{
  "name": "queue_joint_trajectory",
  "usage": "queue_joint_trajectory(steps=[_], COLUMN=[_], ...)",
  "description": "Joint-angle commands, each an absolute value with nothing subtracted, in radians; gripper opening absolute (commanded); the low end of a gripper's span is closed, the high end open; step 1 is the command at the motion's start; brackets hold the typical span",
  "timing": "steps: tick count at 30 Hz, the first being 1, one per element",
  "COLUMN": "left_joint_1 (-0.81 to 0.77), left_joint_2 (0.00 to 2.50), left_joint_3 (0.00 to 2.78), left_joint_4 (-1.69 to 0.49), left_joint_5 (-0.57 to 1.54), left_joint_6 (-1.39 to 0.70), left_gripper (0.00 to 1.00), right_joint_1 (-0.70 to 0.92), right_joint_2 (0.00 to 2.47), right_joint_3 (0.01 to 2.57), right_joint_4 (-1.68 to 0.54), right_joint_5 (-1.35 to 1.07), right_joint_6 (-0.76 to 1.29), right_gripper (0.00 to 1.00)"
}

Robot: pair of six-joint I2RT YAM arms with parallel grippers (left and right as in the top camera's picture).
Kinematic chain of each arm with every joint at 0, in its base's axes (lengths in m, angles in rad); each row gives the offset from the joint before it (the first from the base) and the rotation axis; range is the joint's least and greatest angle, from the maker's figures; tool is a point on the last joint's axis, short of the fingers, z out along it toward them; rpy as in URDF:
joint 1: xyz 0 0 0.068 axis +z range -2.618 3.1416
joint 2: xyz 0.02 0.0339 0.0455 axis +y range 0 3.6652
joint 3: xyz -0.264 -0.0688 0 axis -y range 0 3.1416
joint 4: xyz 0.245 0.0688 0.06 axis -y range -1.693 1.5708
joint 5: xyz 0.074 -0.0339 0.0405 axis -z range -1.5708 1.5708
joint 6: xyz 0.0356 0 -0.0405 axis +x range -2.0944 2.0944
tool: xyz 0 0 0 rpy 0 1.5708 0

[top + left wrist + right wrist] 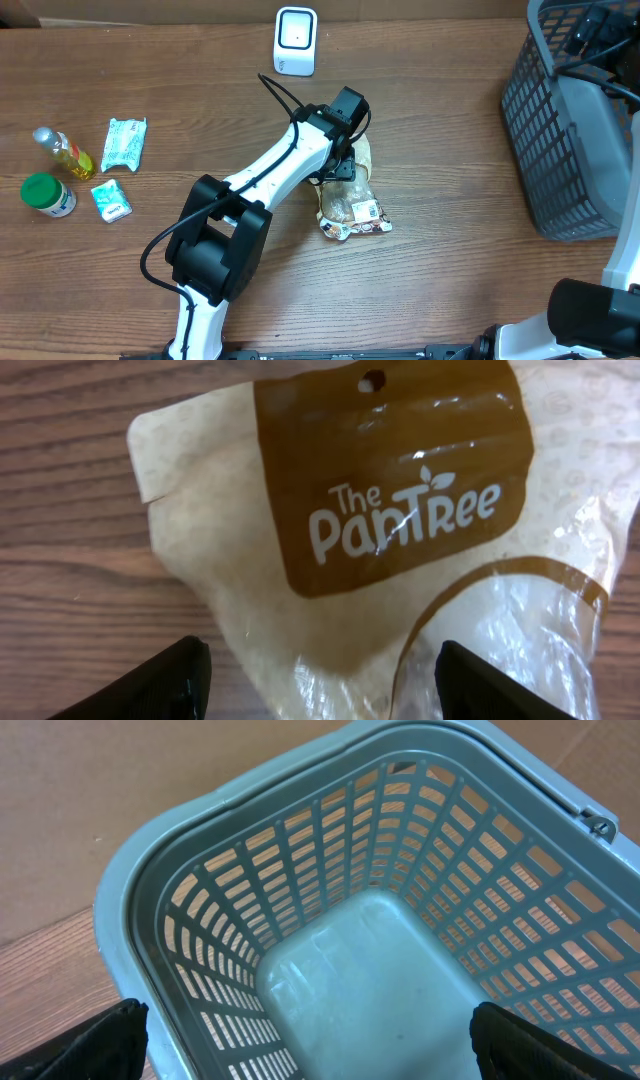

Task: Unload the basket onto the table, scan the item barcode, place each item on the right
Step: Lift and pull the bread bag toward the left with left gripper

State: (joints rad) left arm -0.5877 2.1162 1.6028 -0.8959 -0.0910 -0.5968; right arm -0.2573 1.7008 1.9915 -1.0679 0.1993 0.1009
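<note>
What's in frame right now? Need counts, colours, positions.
snack bag: 1, tan and brown, table centre, beneath the left gripper
scanner: 1, white, far edge, centre
bottle: 1, clear with yellow liquid, left side
jar: 1, green lid, left side, in front of the bottle
packets: 2, pale green and white, just right of the bottle and jar
basket: 1, grey mesh, right edge
table: 1, brown wood
left gripper: 1, black, open, a finger on either side of the bag
right gripper: 1, black, open, above the basket
</note>
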Motion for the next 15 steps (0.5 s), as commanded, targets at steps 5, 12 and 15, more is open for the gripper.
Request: queue_joint_trajectory(steps=[5, 12, 15], left_joint_1=[-0.592, -0.588, -0.587], left_joint_2=[2.122, 2.122, 2.122], left_joint_3=[1.507, 1.473, 1.473], left_joint_4=[-0.845, -0.850, -0.861], left_joint_5=[-0.106, -0.173, -0.214], left_joint_6=[-0.606, -0.606, -0.607], left_gripper=[0.69, 0.63, 0.63], right_joint_1=[-0.258, -0.258, -0.258], right_joint_2=[1.691, 1.691, 1.691], right_joint_3=[2.009, 2.009, 2.009], right_joint_4=[-1.064, -1.064, -1.064], right_joint_5=[0.209, 0.209, 0.209], right_joint_6=[0.105, 0.105, 0.105], right_gripper=[1.00, 1.00, 1.00])
